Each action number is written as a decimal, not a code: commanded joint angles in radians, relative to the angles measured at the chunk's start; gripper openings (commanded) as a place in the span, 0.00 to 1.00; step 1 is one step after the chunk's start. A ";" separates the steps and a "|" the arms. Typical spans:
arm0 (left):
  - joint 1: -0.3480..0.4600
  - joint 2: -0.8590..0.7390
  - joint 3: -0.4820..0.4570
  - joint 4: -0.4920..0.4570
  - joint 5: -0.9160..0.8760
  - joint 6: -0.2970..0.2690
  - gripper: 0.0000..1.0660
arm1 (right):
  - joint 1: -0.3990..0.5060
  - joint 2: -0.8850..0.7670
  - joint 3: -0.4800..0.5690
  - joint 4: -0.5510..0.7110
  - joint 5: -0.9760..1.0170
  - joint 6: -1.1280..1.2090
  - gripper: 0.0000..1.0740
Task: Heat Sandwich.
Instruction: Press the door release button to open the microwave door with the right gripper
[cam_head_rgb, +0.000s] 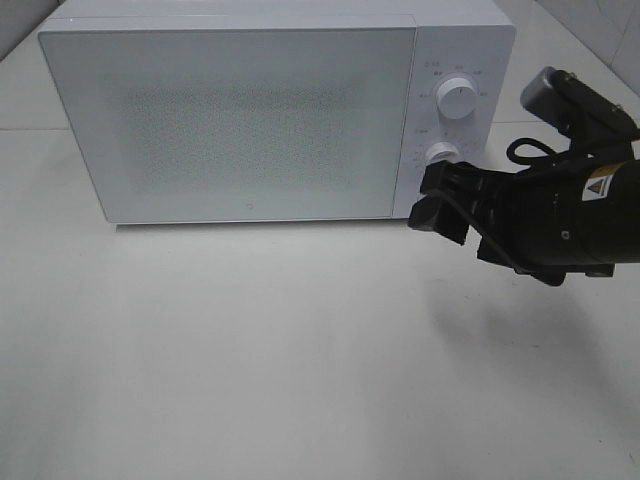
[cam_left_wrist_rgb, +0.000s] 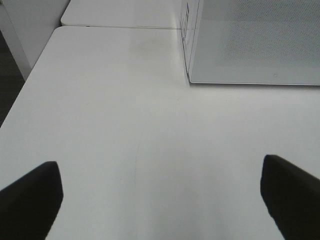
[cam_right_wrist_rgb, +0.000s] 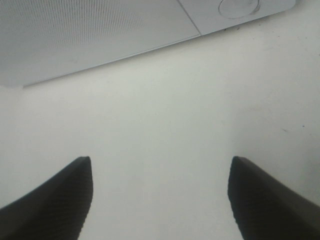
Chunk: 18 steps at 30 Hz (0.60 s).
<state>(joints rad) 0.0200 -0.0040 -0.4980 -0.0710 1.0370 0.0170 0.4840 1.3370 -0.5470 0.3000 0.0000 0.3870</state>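
The sandwich is out of view in every frame. A white microwave (cam_head_rgb: 260, 110) stands at the back of the table with its door shut. My right gripper (cam_head_rgb: 440, 205) hangs just in front of the microwave's lower right corner, below the lower knob (cam_head_rgb: 441, 153), jaws open and empty. The right wrist view shows its two black fingertips (cam_right_wrist_rgb: 55, 200) wide apart over bare table, with the microwave's lower edge (cam_right_wrist_rgb: 100, 65) and a knob (cam_right_wrist_rgb: 239, 6) beyond. In the left wrist view my left gripper (cam_left_wrist_rgb: 160, 200) is open over bare table, the microwave's left front corner (cam_left_wrist_rgb: 189, 80) ahead of it.
The white table (cam_head_rgb: 250, 340) stretches in front of the microwave. Two round knobs, the upper one (cam_head_rgb: 457, 98), sit on the microwave's right panel. The table's left edge (cam_left_wrist_rgb: 20, 100) and a second table surface (cam_left_wrist_rgb: 120, 17) appear in the left wrist view.
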 joint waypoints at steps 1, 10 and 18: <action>0.000 -0.025 0.002 0.001 -0.003 -0.004 0.95 | -0.007 -0.011 -0.043 -0.017 0.154 -0.163 0.69; 0.000 -0.025 0.002 0.001 -0.003 -0.004 0.95 | -0.007 -0.068 -0.071 -0.161 0.381 -0.222 0.69; 0.000 -0.025 0.002 0.001 -0.003 -0.004 0.95 | -0.007 -0.230 -0.109 -0.323 0.628 -0.222 0.69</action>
<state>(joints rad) 0.0200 -0.0040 -0.4980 -0.0710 1.0370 0.0170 0.4840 1.1440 -0.6490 0.0130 0.5740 0.1790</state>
